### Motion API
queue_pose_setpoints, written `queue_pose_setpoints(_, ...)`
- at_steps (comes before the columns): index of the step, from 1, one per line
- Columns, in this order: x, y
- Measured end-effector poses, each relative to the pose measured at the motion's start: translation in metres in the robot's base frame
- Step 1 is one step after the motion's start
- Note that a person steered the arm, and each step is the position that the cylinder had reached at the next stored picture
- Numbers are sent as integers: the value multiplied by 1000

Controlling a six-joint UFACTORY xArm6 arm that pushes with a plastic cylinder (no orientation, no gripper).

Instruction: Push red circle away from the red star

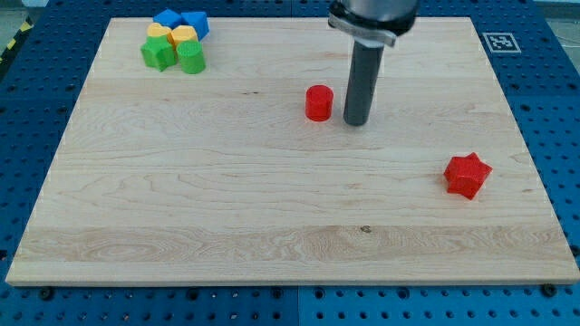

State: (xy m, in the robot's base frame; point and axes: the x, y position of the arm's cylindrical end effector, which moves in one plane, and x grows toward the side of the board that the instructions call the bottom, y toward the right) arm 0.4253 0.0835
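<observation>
Nearest the view's bottom lies the wooden board (272, 226), its grain running left to right, set on a blue pegged table (553, 109). My tip (355, 122) — the end of a bare dark rod, with no claw to open or close — stands on the board just to the right of the red circle (318, 103), a narrow gap between them. Well apart, toward the lower right, sits the red star (468, 175). At the top left corner a tight cluster gathers: two blue blocks (182, 22), two yellow blocks (172, 35) and two green blocks (174, 56) — touching one another, shapes hard to resolve. A black-and-white marker (499, 41) lies off the board's top right corner.
</observation>
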Motion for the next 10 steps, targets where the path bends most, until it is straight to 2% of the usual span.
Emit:
queue_pose_setpoints(1, -2, -21)
queue_pose_setpoints(2, -57, -67)
queue_pose_setpoints(3, -91, -88)
queue_pose_setpoints(5, -75, -63)
queue_pose_setpoints(6, -102, -76)
queue_pose_setpoints(8, -135, -142)
queue_pose_setpoints(10, -136, -172)
